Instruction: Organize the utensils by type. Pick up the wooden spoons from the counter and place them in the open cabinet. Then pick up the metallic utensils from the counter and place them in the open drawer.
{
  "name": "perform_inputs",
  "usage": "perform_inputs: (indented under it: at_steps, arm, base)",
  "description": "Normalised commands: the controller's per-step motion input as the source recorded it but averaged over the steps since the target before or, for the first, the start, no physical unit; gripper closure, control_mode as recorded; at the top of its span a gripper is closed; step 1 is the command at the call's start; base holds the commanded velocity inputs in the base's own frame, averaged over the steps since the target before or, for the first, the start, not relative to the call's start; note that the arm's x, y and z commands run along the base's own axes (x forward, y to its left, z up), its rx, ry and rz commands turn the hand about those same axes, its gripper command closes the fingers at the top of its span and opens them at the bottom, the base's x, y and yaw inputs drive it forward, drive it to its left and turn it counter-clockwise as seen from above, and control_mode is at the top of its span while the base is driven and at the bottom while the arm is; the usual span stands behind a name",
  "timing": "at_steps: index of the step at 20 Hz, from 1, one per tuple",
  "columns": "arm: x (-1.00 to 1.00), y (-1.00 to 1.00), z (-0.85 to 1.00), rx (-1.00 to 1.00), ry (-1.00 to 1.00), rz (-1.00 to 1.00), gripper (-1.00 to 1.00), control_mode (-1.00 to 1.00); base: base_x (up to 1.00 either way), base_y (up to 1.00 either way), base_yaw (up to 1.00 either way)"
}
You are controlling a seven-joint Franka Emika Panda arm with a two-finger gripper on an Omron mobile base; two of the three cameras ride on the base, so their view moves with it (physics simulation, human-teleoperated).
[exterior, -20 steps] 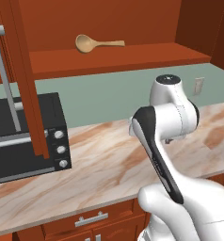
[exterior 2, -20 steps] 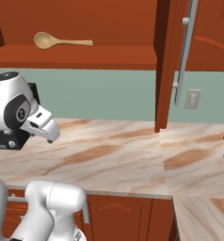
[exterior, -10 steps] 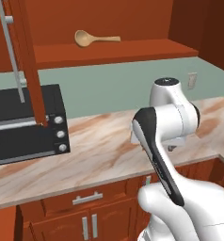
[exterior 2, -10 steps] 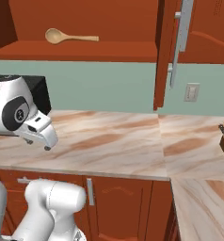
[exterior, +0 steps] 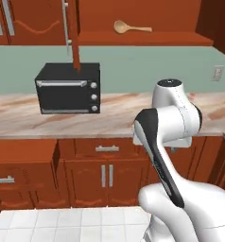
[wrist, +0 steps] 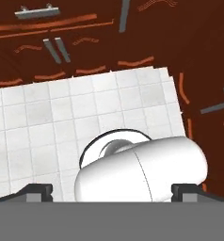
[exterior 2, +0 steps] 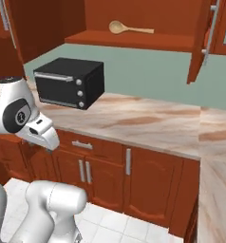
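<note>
One tan wooden spoon (exterior: pixel 131 27) lies on the shelf of the open cabinet (exterior: pixel 147 38), bowl to the left; the right base view shows this spoon (exterior 2: pixel 129 28) too. Below runs the pinkish marble counter (exterior: pixel 114 111). At the lower left a reddish-brown drawer (exterior: pixel 24 165) with a silver handle stands forward of the cabinet row. My gripper (wrist: pixel 113 190) is open and holds nothing. Its fingertips (wrist: pixel 38 190) stand wide apart, pointing down at the white floor tiles, well below the counter and far from the spoon. The metallic utensils are out of view.
A black toaster oven (exterior: pixel 69 88) sits on the counter under the open cabinet door (exterior: pixel 74 35). Base cabinets with silver handles (exterior: pixel 107 175) line the front. The counter turns a corner at the right (exterior 2: pixel 219 156). White tiled floor (wrist: pixel 62 113) lies below the hand.
The whole picture has shifted: the base has backed away from the counter and swung, so base cabinets and floor now show. The spoon stays on the shelf. The gripper stays open.
</note>
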Motion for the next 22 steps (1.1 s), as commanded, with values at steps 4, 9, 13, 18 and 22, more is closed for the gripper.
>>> perform_inputs:
  at_steps: [4,9,13,18,22]
  arm:
    - [0.00,0.00,0.00,0.00,0.00,0.00,-1.00,1.00]
    - [0.00,0.00,0.00,0.00,0.00,0.00,-1.00,1.00]
    - [0.00,0.00,0.00,0.00,0.00,0.00,-1.00,1.00]
    - [0.00,0.00,0.00,0.00,0.00,0.00,-1.00,1.00]
    - [0.00,0.00,0.00,0.00,0.00,0.00,-1.00,1.00]
  base:
    - [-0.72,0.00,0.78]
    - [-0.57,0.10,0.84]
    - [-0.17,0.27,0.92]
    - [0.23,0.03,0.96]
    - [0.77,-0.04,0.55]
